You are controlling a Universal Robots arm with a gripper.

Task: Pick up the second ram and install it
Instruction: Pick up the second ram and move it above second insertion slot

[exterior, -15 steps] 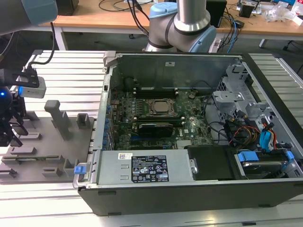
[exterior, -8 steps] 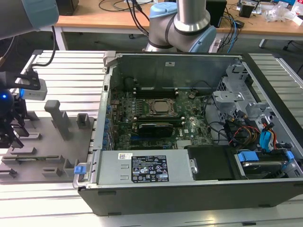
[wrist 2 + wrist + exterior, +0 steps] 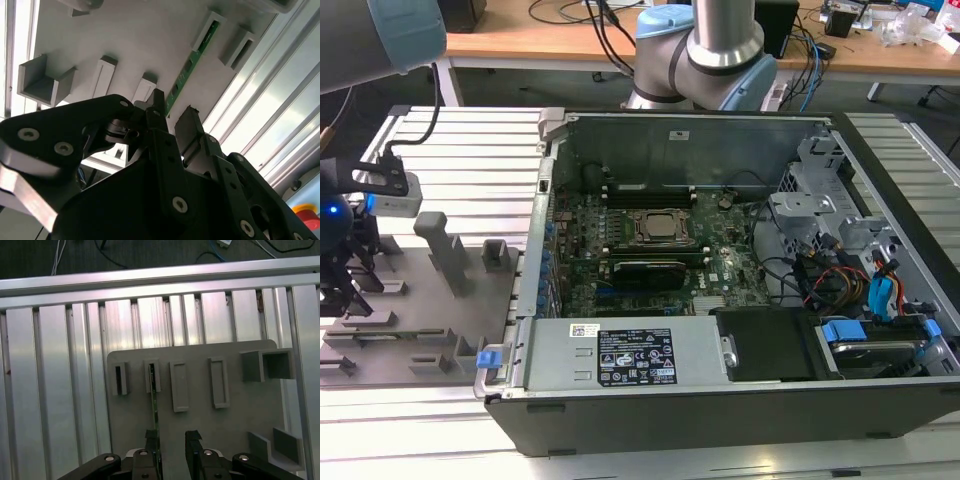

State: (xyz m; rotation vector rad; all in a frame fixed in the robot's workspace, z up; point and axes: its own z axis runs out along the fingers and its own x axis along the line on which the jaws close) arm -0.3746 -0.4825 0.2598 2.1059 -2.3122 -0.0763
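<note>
The second ram (image 3: pixel 154 405) is a thin green stick standing on edge in a slot of the grey fixture plate (image 3: pixel 230 425). In the second wrist view the ram (image 3: pixel 192 62) runs from a grey holder block down toward my fingertips. My gripper (image 3: pixel 172 439) hangs just above the plate, open, with the ram's near end beside one black finger (image 3: pixel 151 440) and a wide gap to the other finger. The same gripper (image 3: pixel 174 106) also shows with its fingers apart. In the exterior view my gripper (image 3: pixel 348 285) is at the far left over the fixture plate (image 3: pixel 420 340).
An open computer case (image 3: pixel 720 250) fills the middle and right of the exterior view, with the motherboard's CPU socket (image 3: pixel 658 227) and black memory slots (image 3: pixel 650 192) inside. Grey fixture blocks (image 3: pixel 445 250) stand on the plate. The ribbed aluminium table (image 3: pixel 60 390) surrounds it.
</note>
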